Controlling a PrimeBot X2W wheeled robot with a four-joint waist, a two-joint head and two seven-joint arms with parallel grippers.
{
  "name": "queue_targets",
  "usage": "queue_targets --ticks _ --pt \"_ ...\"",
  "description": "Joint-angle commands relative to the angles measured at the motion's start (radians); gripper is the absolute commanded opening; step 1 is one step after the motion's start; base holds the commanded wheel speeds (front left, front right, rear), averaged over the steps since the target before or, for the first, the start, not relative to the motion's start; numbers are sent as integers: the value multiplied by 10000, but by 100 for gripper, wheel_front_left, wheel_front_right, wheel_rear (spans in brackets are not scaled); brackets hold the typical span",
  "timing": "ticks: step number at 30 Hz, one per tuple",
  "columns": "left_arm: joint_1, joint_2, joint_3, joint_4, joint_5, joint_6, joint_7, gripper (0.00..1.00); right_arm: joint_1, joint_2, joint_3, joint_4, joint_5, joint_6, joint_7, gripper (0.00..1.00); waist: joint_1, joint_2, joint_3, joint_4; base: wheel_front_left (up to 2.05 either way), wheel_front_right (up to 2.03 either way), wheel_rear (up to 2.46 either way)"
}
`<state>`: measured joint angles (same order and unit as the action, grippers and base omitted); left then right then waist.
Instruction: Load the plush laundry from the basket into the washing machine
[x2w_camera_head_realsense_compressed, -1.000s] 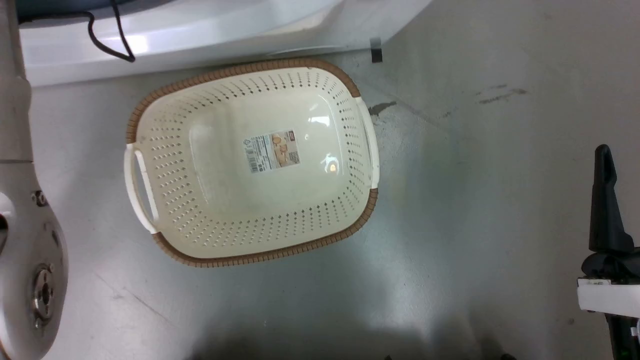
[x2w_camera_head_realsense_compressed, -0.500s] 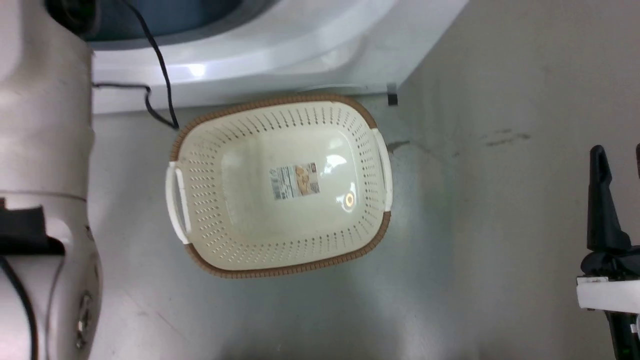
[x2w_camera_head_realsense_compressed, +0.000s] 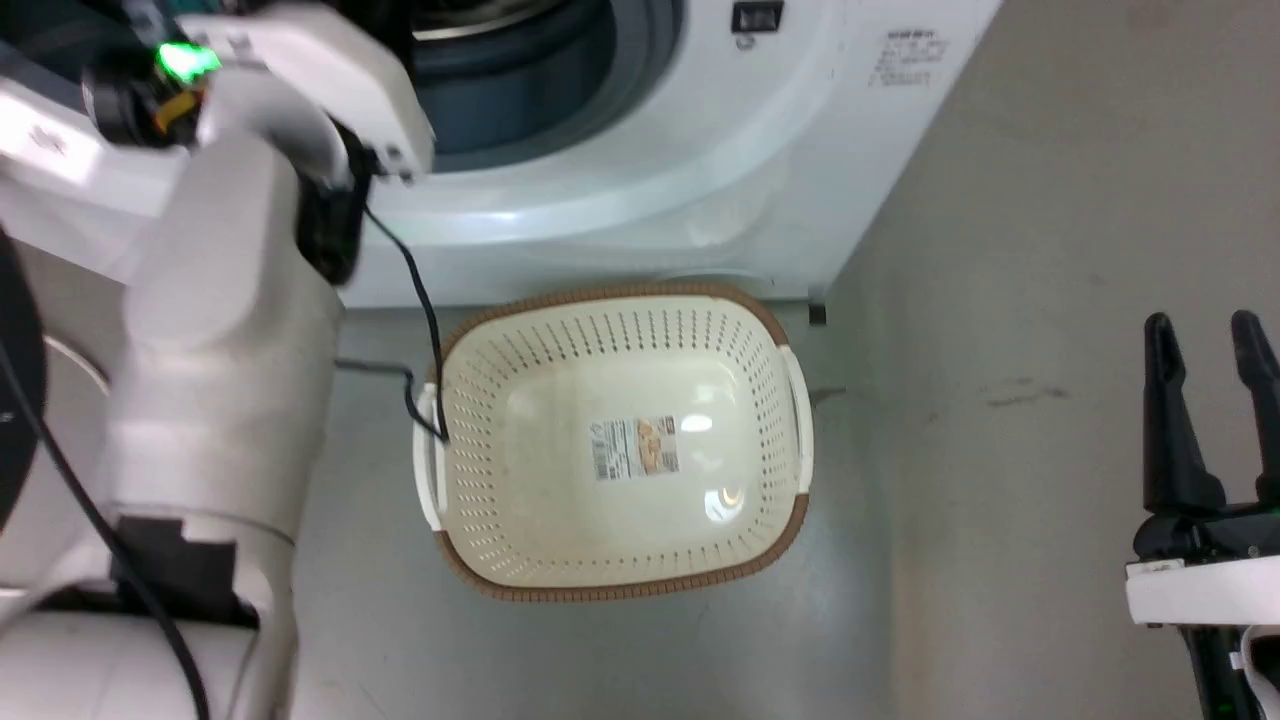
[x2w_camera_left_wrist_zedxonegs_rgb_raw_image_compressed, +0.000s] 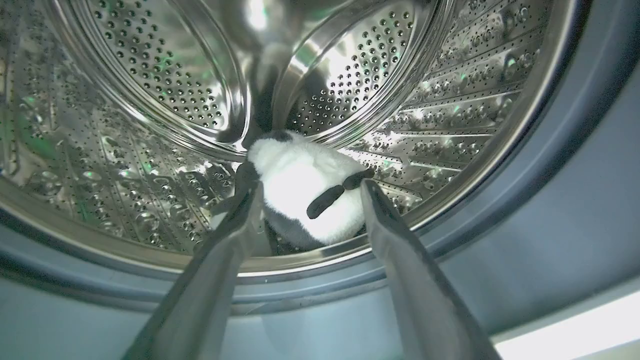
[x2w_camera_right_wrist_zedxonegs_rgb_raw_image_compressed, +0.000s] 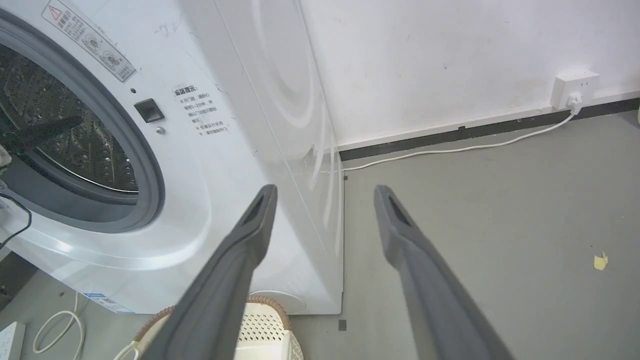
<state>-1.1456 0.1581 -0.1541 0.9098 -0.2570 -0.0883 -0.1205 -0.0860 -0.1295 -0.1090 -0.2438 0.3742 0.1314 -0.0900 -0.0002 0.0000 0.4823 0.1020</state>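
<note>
**Change noted.** The head view is shifted against the pictures of a second and half a second ago, and this is put down to the camera. The large white front-loading washing machine (x2w_camera_head_realsense_compressed: 720, 170) is now shown up to its porthole along the top of the frame. The oval cream perforated plastic basket with brown woven-look rim (x2w_camera_head_realsense_compressed: 640, 592) is placed lower, at centre. No move of the basket itself is inferred. It is seen empty as before, with only a printed label (x2w_camera_head_realsense_compressed: 637, 447) on its floor.

**Task's thing.** The fluffy white-and-black panda plush (x2w_camera_left_wrist_zedxonegs_rgb_raw_image_compressed: 300, 190) is found inside the shiny perforated steel drum (x2w_camera_left_wrist_zedxonegs_rgb_raw_image_compressed: 150, 100), at the centre of the left wrist view, low behind the grey gasket (x2w_camera_left_wrist_zedxonegs_rgb_raw_image_compressed: 575, 150).

**Item: left gripper (x2w_camera_left_wrist_zedxonegs_rgb_raw_image_compressed: 310, 186).** The jaws are held apart, one finger at each side of the plush. Contact cannot be told. The pale left arm (x2w_camera_head_realsense_compressed: 220, 330) is stretched toward the porthole at upper left of the head view.

**Item: right gripper (x2w_camera_head_realsense_compressed: 1200, 320).** It is set at the lower right of the head view, with the jaws apart and nothing held.

**Judgement.** The loading is judged all but done, with only withdrawal of the left gripper seeming to be left.

**Surface and room.**
- A smooth grey floor (x2w_camera_head_realsense_compressed: 1000, 500), scuffed in places.
- A white wall (x2w_camera_right_wrist_zedxonegs_rgb_raw_image_compressed: 425, 60) with black skirting (x2w_camera_right_wrist_zedxonegs_rgb_raw_image_compressed: 500, 129).
- A white socket (x2w_camera_right_wrist_zedxonegs_rgb_raw_image_compressed: 574, 85) with a white cable (x2w_camera_right_wrist_zedxonegs_rgb_raw_image_compressed: 450, 150), at upper right of the right wrist view.
</note>
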Motion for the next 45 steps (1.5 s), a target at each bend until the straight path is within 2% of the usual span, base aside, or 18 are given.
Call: queue_targets --ticks 1,13,26,40,45 --pt "288 -76 -49 23 -7 -3 -76 100 93 47 17 30 -80 -7 -2 100 2 0 -291 154 0 0 0" --pt "2264 -540 -271 -157 -310 99 -418 100 347 385 256 543 -102 -7 -96 100 2 0 -1574 235 0 0 0" --pt "4882 -627 -172 -924 -789 284 -886 100 1076 713 485 1458 -120 -7 -390 100 2 0 -3499 280 0 0 0" --pt "7562 -37 -406 -3431 -439 868 -1089 100 1750 789 646 2167 -325 -7 -599 100 2 0 -4860 420 0 0 0" --pt "8491 221 -318 -4649 -393 1144 -1148 100 1931 791 603 2373 -810 -7 -726 100 2 0 -5070 378 0 0 0"
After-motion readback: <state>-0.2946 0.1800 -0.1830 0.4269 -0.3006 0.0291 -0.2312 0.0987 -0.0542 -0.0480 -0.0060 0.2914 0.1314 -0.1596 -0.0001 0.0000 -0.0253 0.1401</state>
